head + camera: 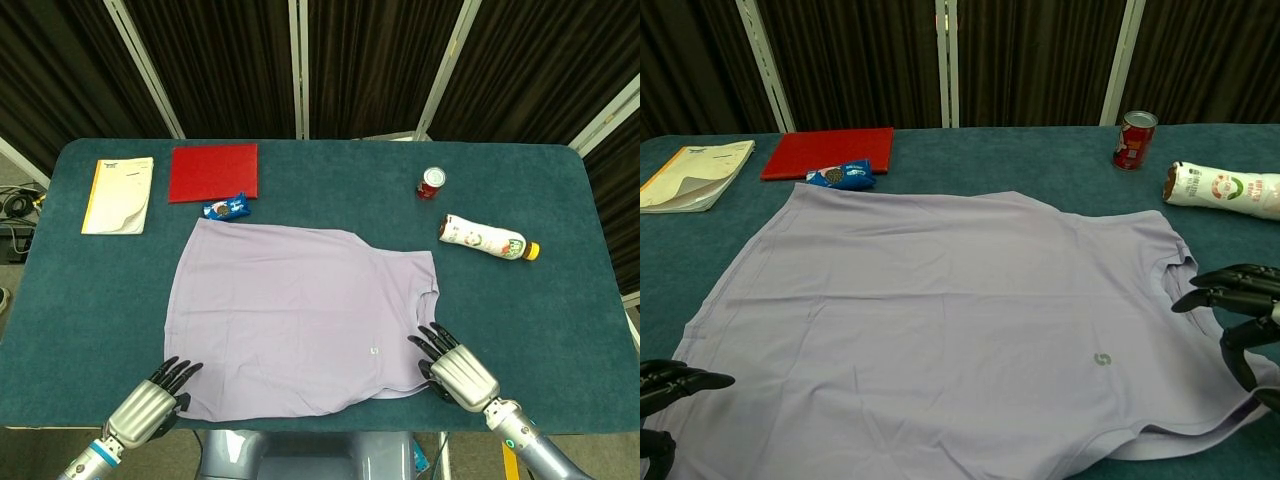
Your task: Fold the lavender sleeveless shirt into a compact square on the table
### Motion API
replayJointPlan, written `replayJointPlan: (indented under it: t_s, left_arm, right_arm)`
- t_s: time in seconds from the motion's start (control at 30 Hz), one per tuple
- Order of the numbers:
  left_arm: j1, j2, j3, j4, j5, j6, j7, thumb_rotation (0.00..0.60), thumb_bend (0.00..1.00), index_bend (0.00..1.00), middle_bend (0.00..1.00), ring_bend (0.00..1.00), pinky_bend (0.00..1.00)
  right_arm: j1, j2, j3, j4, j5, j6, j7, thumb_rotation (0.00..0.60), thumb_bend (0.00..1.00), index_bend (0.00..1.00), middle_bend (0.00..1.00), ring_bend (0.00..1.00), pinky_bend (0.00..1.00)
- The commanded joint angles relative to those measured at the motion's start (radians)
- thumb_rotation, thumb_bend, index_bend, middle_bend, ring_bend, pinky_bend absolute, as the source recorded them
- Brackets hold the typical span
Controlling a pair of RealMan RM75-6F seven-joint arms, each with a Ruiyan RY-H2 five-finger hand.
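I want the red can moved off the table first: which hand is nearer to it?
Right. The right hand sits at the shirt's near right corner, on the same side as the red can; the left hand is at the near left corner, diagonally across.

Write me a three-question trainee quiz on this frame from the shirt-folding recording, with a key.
1. True or false: the lavender shirt lies spread flat, not yet folded.
2. Which item lies nearest the shirt's far-left corner? A) blue snack packet B) red can C) bottle
3. Fill in: the right hand sits at the shirt's near-____ corner, the left hand at the opposite one.

Key: 1 true; 2 A; 3 right.
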Motion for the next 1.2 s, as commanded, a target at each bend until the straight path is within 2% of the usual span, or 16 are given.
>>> replayJointPlan:
  t_s: [0.03,0.2,0.6,0.97,1.2]
  left_arm:
    - [0.0,0.0,0.001,-0.001,-0.001,0.003,-0.002,0.6,0.52,0.6,0.0,0.0,0.0]
    - [-0.002,0.005,0.001,-0.01,-0.006,0.014,-0.01,0.6,0.53,0.68,0.0,0.0,0.0]
    - [-0.009,0.091,0.047,-0.09,0.029,0.044,-0.042,0.6,0.53,0.69,0.0,0.0,0.0]
    - [0.006,0.171,0.103,-0.129,0.076,0.093,-0.068,0.6,0.53,0.69,0.0,0.0,0.0]
    - [0.027,0.213,0.137,-0.145,0.095,0.12,-0.072,0.6,0.53,0.69,0.0,0.0,0.0]
  right_arm:
    - [0.0,0.0,0.0,0.0,0.0,0.0,0.001,0.6,0.47,0.66,0.13,0.0,0.0]
    - [0.001,0.001,-0.001,0.0,0.001,-0.001,0.005,0.6,0.47,0.66,0.13,0.0,0.0]
    - [0.036,0.07,-0.024,-0.053,-0.012,-0.039,0.089,0.6,0.48,0.67,0.13,0.0,0.0]
    - [0.062,0.171,-0.101,-0.107,-0.093,-0.061,0.117,0.6,0.49,0.69,0.15,0.0,0.0]
    - [0.069,0.195,-0.151,-0.144,-0.17,-0.051,0.126,0.6,0.49,0.69,0.16,0.0,0.0]
